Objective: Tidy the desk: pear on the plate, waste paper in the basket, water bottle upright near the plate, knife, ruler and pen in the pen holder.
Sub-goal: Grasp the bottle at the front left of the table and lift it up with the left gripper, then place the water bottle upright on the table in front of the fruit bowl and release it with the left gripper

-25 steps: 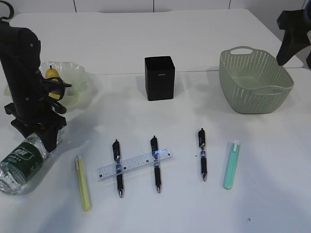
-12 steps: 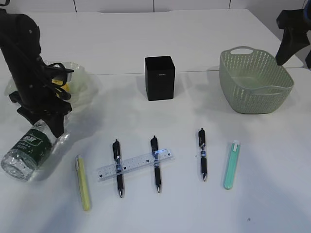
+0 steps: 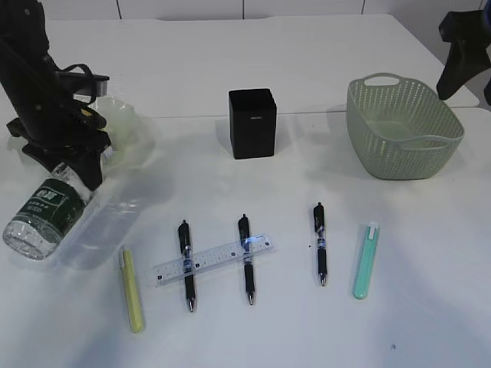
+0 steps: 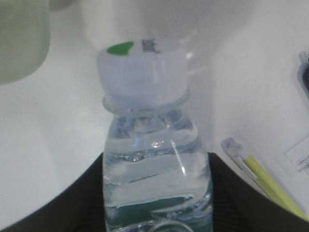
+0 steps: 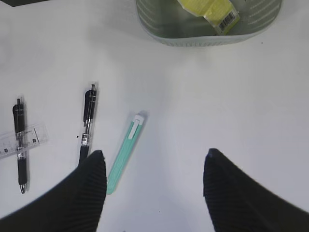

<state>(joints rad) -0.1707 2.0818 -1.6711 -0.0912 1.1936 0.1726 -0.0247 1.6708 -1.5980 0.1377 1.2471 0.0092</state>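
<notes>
Left pincer (image 4: 157, 193) clamps the water bottle (image 3: 44, 215) by its body near the worktop's left edge: clear ribbed plastic, white cap, dark green label, tilted, just beside the plate (image 3: 130, 130). Right pincer (image 5: 153, 179) is empty, jaws wide apart, above the worktop.

Left pincer (image 4: 157, 193) clamped; right pincer (image 5: 152, 179) hangs spread.

Pear hidden behind left arm (image 3: 54, 100); right gripper (image 3: 462, 46) cut off at edge.
</notes>
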